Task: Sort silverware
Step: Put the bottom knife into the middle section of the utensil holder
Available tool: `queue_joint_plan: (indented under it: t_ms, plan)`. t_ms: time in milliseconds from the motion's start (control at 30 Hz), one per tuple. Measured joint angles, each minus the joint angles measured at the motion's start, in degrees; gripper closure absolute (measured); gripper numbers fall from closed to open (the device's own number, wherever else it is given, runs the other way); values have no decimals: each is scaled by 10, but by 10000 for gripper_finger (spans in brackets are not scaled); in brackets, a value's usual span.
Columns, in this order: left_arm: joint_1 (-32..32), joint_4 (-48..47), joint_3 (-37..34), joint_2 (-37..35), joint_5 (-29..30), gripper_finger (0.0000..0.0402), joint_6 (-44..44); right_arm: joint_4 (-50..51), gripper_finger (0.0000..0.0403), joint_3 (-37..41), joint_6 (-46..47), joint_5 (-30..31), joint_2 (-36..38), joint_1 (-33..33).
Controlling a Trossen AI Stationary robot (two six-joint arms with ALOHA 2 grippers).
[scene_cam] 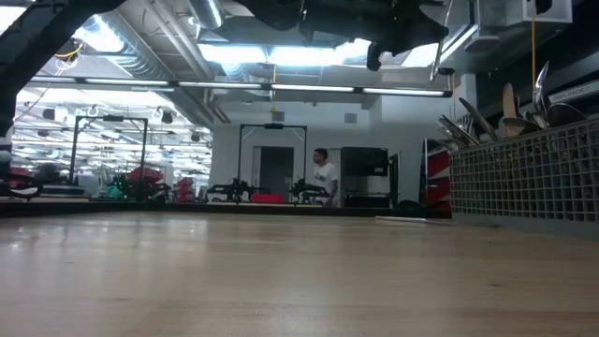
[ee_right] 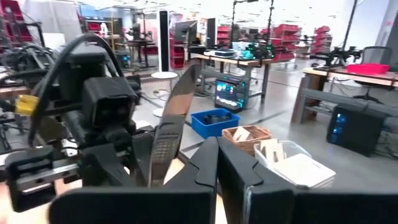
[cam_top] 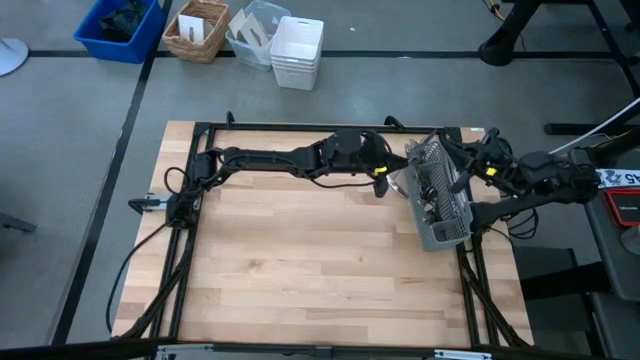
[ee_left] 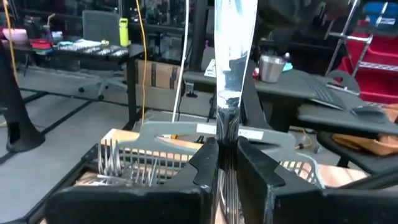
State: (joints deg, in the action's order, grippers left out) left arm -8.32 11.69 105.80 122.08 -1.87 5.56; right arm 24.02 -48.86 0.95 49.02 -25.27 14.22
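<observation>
A grey mesh caddy (cam_top: 440,200) stands at the table's far right, with silverware sticking up out of it (scene_cam: 505,108); several forks (ee_left: 115,163) fill one compartment. My left gripper (cam_top: 385,182) is just left of the caddy, level and shut on a table knife (ee_left: 233,50). The right wrist view also shows this knife (ee_right: 177,106). My right gripper (ee_right: 217,171) is shut with nothing between its fingers. It hovers at the caddy's far right corner (cam_top: 462,158), facing the left gripper. My left gripper pinches the knife's patterned handle (ee_right: 160,149) between its two fingers (ee_left: 202,165). The fingers come level from the table's left and lie across the knife. The knife stands upright with its blade (ee_left: 235,37) up, lifted clear of the table.
Bare wood (cam_top: 300,260) takes up the table's left and near parts. A slim pale thing (scene_cam: 402,220) lies flat near the caddy. Past the far edge, on the floor, stand a blue bin (cam_top: 120,25), a wicker basket (cam_top: 195,30) and white tubs (cam_top: 295,50). A person (scene_cam: 323,178) is far back in the room.
</observation>
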Motion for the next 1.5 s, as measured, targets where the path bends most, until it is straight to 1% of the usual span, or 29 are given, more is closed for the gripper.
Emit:
queue_joint_plan:
  t_ms: [167, 300, 467, 667, 733, 1033, 1133, 1267, 1333, 1500]
  plan:
    - [13, 47, 0, 9, 0, 373, 0, -2, 391, 0, 0, 4, -22, 0]
    - [21, 84, 0, 32, -2, 373, 0, -6, 391, 0, 0, -1, -50, 0]
    - [19, 118, 0, 51, -1, 373, -12, -18, 391, 0, 0, -1, -85, 0]
    - [16, 131, 0, 61, -1, 373, -43, -39, 391, 0, -6, -1, -111, 0]
    - [15, 149, 0, 69, -1, 373, -44, -47, 391, 0, -13, 0, -118, 0]
    - [9, 184, 0, 89, -6, 373, -48, -47, 391, 0, -13, 5, -143, 0]
    - [9, 181, 0, 92, -5, 368, -66, -45, 391, 0, -13, 3, -154, 0]
    - [8, 202, 0, 100, -5, 375, -75, -45, 391, 0, -13, 3, -172, 0]
    - [8, 223, 0, 106, -5, 375, -76, -49, 391, 0, -13, 8, -181, 0]
    - [4, 224, 0, 112, -5, 370, -79, -47, 391, 0, -13, 21, -197, 0]
